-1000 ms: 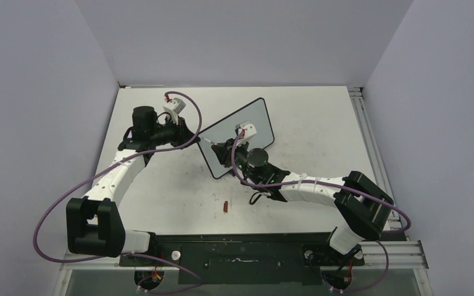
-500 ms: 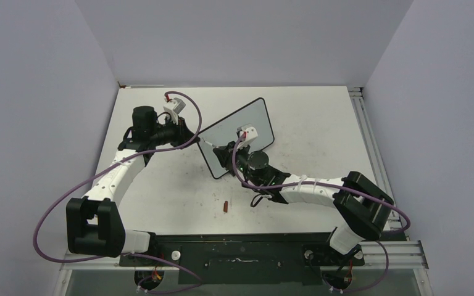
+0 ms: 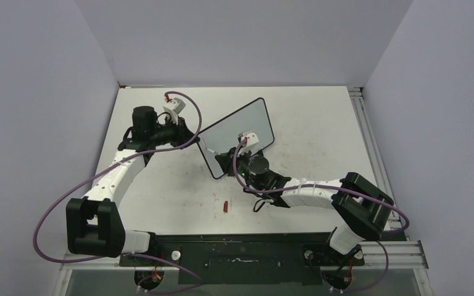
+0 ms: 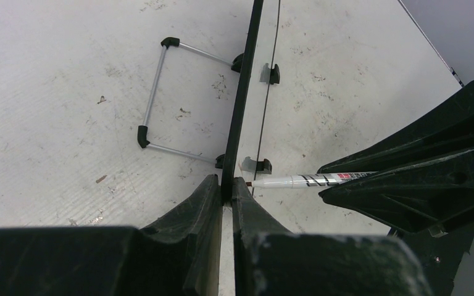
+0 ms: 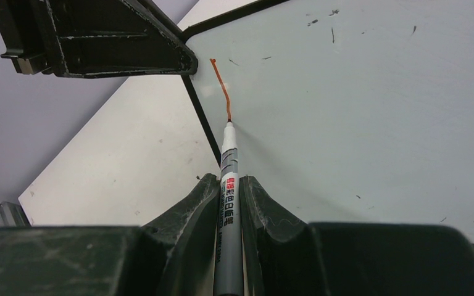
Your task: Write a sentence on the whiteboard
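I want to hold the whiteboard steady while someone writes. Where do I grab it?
Pinch the whiteboard by its thin black side frame, edge-on from the left, as the left gripper does. It stands propped up, and its face must stay free for the marker.

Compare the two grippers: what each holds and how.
The left gripper clamps the whiteboard's black edge; the right gripper clamps a marker. The left gripper sits at the board's rim, while the right gripper stands off its face, only the marker tip touching, at the end of a short red line. Both are shut.
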